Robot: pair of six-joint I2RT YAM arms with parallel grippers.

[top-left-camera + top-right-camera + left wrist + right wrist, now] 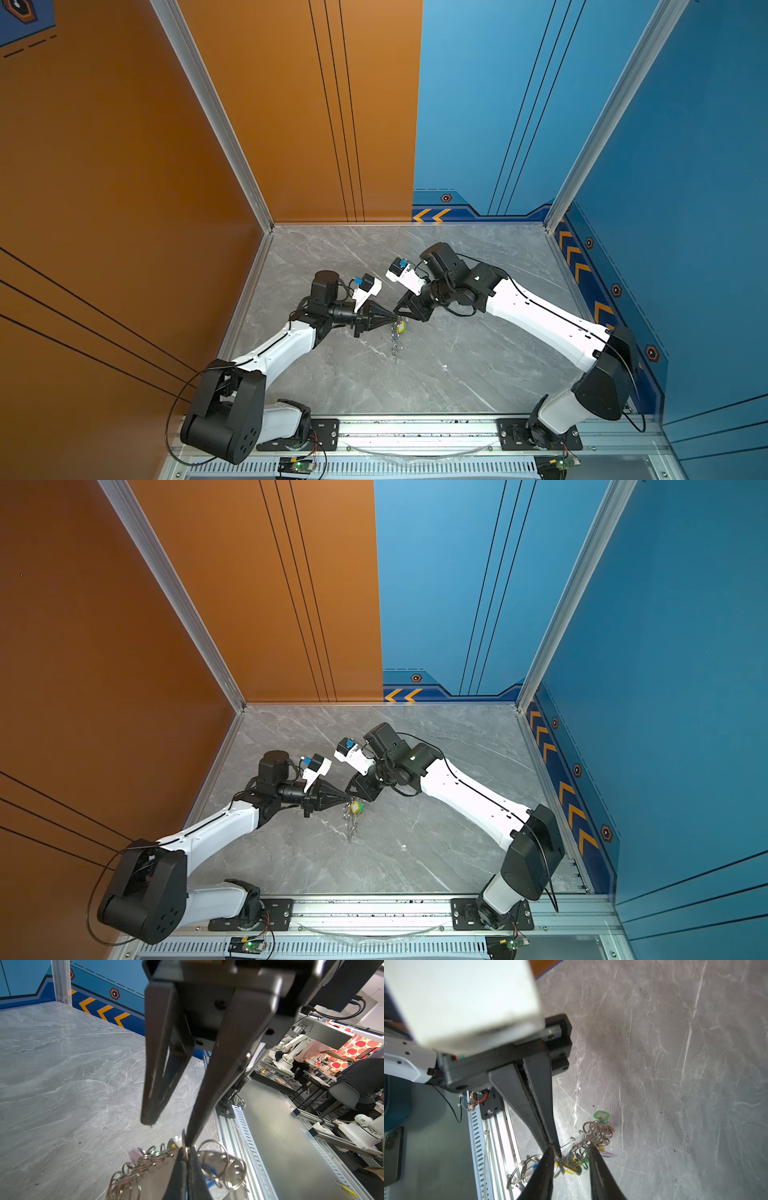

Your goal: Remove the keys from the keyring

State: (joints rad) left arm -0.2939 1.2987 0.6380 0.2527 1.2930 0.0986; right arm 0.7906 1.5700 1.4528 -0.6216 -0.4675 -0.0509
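My left gripper (185, 1150) is shut on the edge of the keyring (158, 1174), a flat grey hoop edged with silver split rings, and holds it well above the table. In both top views the left gripper (394, 319) meets the right gripper (402, 316) at mid-table, and rings hang down from the bunch (395, 347). My right gripper (571, 1148) is open, its jaws standing either side of the keys (570, 1168) with yellow and green tags. A green tag (601, 1115) lies farther out. Pink (134, 1154) and blue (207, 1169) tags show beside the hoop.
The grey marble table (457, 374) is walled by orange (124, 208) and blue (685, 249) panels. An aluminium rail (415, 432) with both arm bases runs along the front edge. In the left wrist view, the right gripper's fingers (158, 1084) stand close above the hoop.
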